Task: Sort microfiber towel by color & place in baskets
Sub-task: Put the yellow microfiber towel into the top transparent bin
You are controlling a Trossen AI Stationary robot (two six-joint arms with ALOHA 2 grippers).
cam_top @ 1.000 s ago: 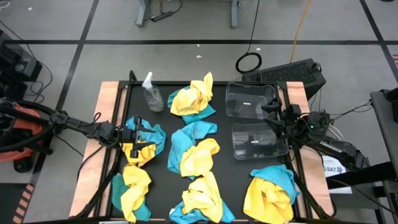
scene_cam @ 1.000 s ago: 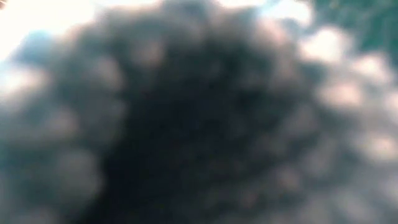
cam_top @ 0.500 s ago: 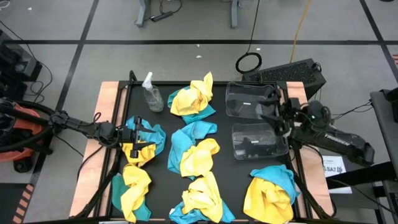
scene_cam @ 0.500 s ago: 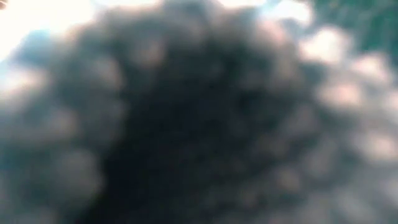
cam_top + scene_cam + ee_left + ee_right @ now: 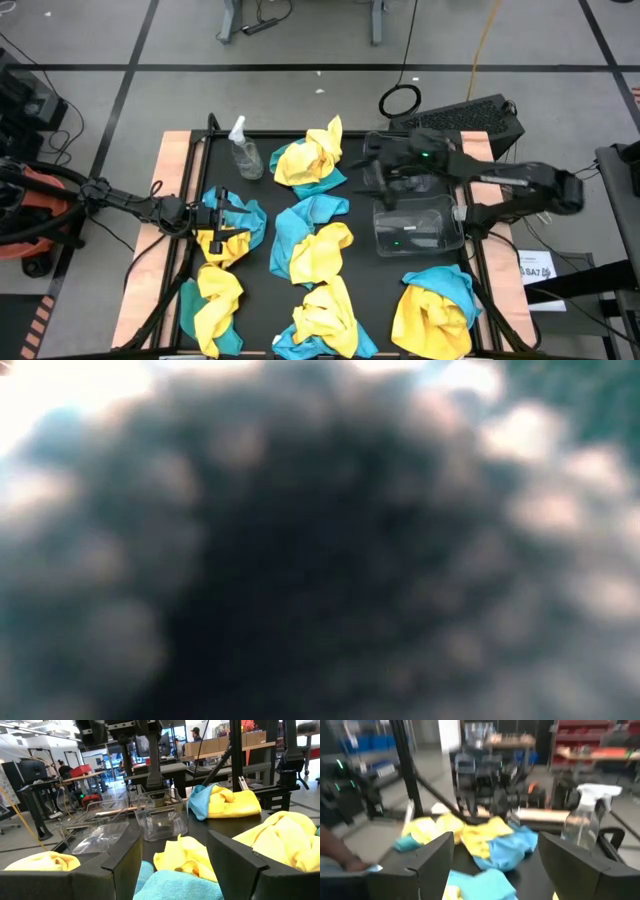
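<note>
Yellow and teal microfiber towels lie bunched in several heaps on the black mat, among them a far heap (image 5: 310, 160), a middle heap (image 5: 310, 240) and a near-right heap (image 5: 435, 310). Two clear baskets stand at the right: the far one (image 5: 400, 185) and the near one (image 5: 385, 240). My left gripper (image 5: 220, 220) is open above the left heap (image 5: 240, 222); nothing lies between its fingers. My right gripper (image 5: 372, 168) is open above the far basket's left end, facing the far heap (image 5: 485, 837). My left gripper stands open with its fingers spread at the left heap. I cannot tell whether the fingers touch the cloth.
A clear spray bottle (image 5: 243, 150) stands at the far left of the mat, beside the far heap. Something blurred and dark right at the lens fills the low view. People, desks and shelves show in the room beyond the table.
My right arm has swung from the table's right edge, beside the near basket, toward the far left. It now reaches over the far basket and points toward the table's left. The towels and baskets have stayed where they were.
</note>
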